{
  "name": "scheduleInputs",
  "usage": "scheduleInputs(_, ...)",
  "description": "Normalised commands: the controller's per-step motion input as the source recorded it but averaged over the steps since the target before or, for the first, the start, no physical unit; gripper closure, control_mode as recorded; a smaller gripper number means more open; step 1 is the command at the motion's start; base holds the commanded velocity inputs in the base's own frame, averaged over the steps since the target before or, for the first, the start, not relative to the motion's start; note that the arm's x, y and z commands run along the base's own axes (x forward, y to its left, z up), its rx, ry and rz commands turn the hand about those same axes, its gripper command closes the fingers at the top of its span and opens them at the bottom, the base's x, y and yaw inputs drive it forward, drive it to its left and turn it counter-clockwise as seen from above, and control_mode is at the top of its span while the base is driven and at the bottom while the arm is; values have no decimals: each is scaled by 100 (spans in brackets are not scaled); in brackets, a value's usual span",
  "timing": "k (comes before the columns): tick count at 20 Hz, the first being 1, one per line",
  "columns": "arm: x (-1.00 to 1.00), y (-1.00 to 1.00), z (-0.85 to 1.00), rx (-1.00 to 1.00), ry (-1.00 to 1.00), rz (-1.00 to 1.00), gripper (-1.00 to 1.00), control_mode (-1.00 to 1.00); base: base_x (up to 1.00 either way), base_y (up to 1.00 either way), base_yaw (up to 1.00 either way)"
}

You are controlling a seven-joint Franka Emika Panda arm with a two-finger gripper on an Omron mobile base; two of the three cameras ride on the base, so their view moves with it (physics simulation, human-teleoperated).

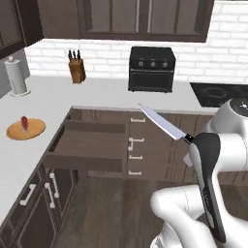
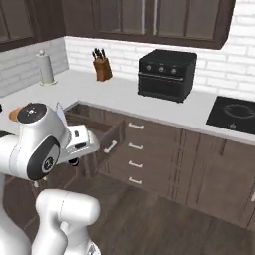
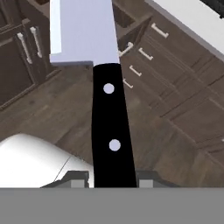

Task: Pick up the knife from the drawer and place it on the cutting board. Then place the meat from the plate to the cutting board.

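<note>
Above the floor in front of the open drawer (image 1: 87,145), my end effector (image 3: 113,177) pinches the knife (image 1: 162,123) by its black handle. Blade runs up and left, tip toward the worktop (image 1: 48,104) edge, long axis slanted. In the hand view the blade's tip is cut off. My elbow is folded low, wrist raised. Meat (image 1: 24,123) lies on the plate (image 1: 26,130), well apart.

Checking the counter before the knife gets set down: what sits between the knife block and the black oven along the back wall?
Nothing: bare white counter between the knife block and oven in the left base view.
</note>
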Motion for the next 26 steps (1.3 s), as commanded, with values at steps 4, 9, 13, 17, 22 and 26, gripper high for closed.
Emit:
scheduleInputs(4,0,0,0,0,0,0,100,100,-57,-22,90)
scheduleInputs(9,0,0,0,0,0,0,100,100,-48,-24,94)
scheduleInputs(13,0,0,0,0,0,0,100,100,-47,6,84)
scheduleInputs(17,0,0,0,0,0,0,100,100,-45,32,73)
scheduleInputs(22,0,0,0,0,0,0,100,100,-16,95,15)
scheduleInputs(26,0,0,0,0,0,0,100,100,0,100,15)
